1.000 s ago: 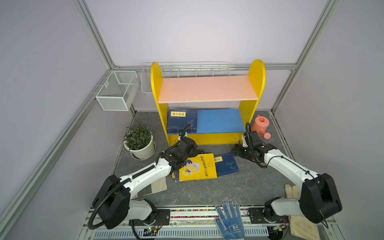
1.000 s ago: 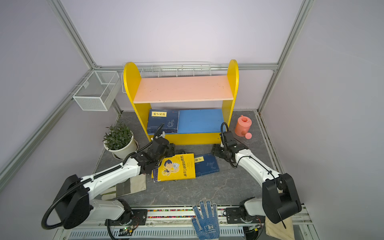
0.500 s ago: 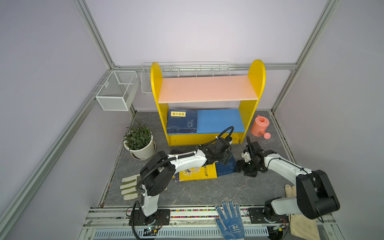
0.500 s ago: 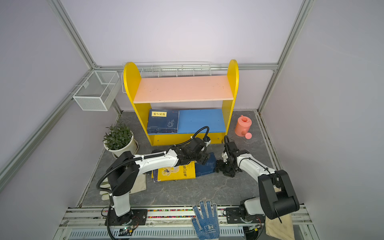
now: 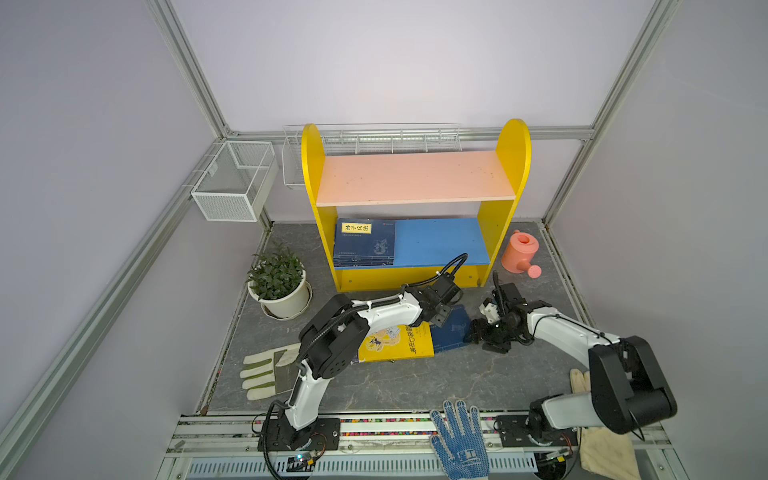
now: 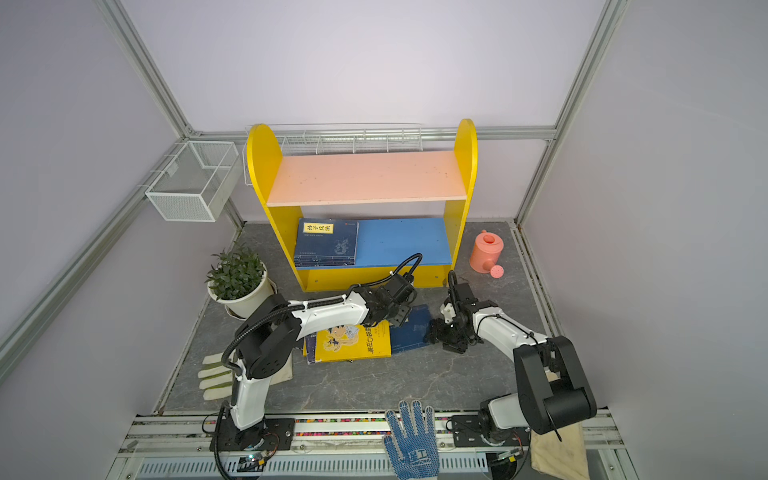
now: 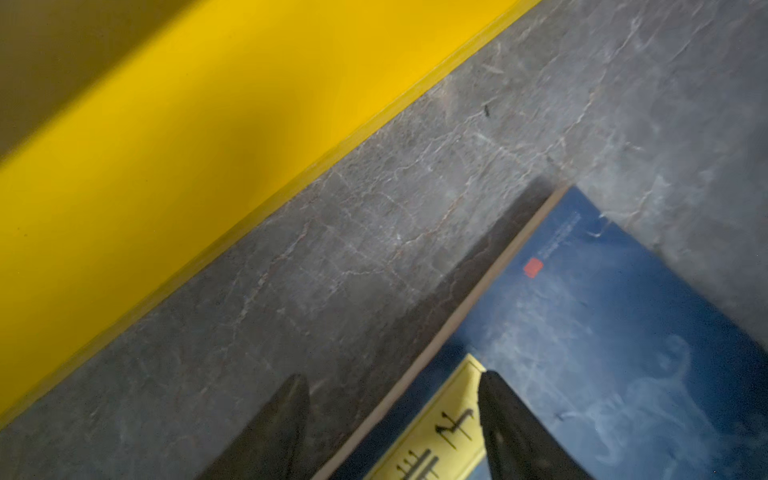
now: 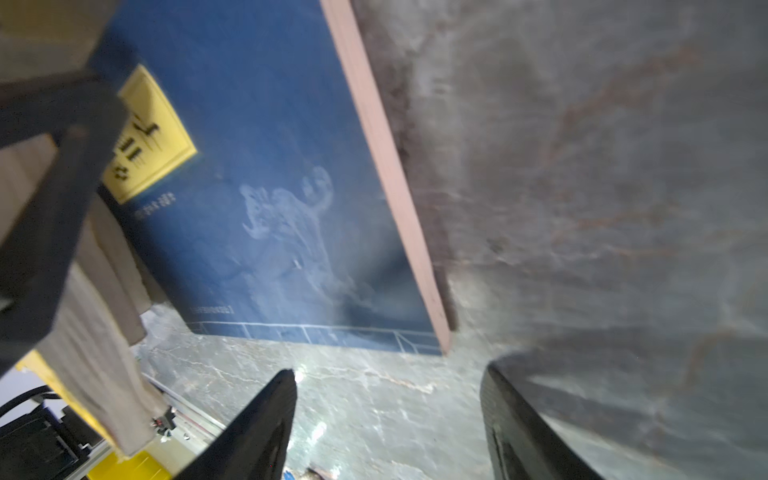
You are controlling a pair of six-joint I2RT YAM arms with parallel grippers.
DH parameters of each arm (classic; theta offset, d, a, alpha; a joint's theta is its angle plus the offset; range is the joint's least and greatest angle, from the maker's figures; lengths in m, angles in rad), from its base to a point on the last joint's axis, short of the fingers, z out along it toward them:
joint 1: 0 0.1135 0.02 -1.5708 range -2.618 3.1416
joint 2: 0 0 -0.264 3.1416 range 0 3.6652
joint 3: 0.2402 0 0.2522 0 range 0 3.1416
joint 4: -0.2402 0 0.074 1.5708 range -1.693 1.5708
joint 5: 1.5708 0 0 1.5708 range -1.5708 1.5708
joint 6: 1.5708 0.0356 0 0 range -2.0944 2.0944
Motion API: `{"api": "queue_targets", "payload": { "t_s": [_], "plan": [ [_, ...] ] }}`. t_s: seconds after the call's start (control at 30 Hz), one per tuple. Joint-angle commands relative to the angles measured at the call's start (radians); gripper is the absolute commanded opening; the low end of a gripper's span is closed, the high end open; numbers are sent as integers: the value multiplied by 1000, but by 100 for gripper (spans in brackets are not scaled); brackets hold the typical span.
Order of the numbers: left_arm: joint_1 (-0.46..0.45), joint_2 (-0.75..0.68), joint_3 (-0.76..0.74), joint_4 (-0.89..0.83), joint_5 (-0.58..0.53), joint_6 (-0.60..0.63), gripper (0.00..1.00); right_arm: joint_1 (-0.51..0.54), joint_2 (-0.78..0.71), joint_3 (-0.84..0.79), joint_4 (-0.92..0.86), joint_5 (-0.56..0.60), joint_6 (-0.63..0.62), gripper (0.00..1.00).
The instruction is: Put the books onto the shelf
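Note:
The shelf (image 5: 415, 178) stands at the back, and a stack of navy books (image 5: 363, 245) lies on the left of its blue lower board. On the floor in front, a yellow cartoon book (image 5: 395, 343) overlaps a navy book (image 5: 453, 332) with a yellow label. My left gripper (image 5: 440, 316) reaches across to that navy book's far edge. In the left wrist view it (image 7: 395, 415) is open, one finger over the floor, the other over the cover (image 7: 602, 311). My right gripper (image 5: 476, 332) is low at the book's right side, open over bare floor (image 8: 388, 415), with the book's corner (image 8: 270, 166) just ahead.
A potted plant (image 5: 278, 282) sits left of the shelf, a pink watering can (image 5: 519, 251) to its right. White wire baskets (image 5: 232, 183) hang on the back left wall. Gloves lie at the front: a white-green one (image 5: 270, 370), a blue dotted one (image 5: 459, 440) and a beige one (image 5: 582, 378).
My left arm swung from the yellow book's left side across to the navy book's far edge, its jaws narrowing slightly. My right gripper dropped from near the shelf to the book's right edge.

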Motion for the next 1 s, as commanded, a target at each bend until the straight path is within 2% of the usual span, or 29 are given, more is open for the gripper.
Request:
{"api": "queue_targets", "payload": {
  "t_s": [0.0, 0.23, 0.57, 0.77, 0.97],
  "plan": [
    [8, 61, 19, -141, -3, -11, 56, 0, 73, -35, 54, 17, -13, 73],
    [7, 98, 38, -197, 53, 10, 44, 1, 111, -11, 126, -111, -22, 71],
    [7, 115, 16, -172, 141, 12, 39, -2, 29, 48, 169, -242, -40, 62],
    [7, 102, -5, -143, 201, 9, 39, -2, 23, 89, 191, -252, -26, 48],
    [8, 78, -19, -119, 241, 16, 39, -3, 4, 105, 229, -241, 15, 20]
  ]
}}
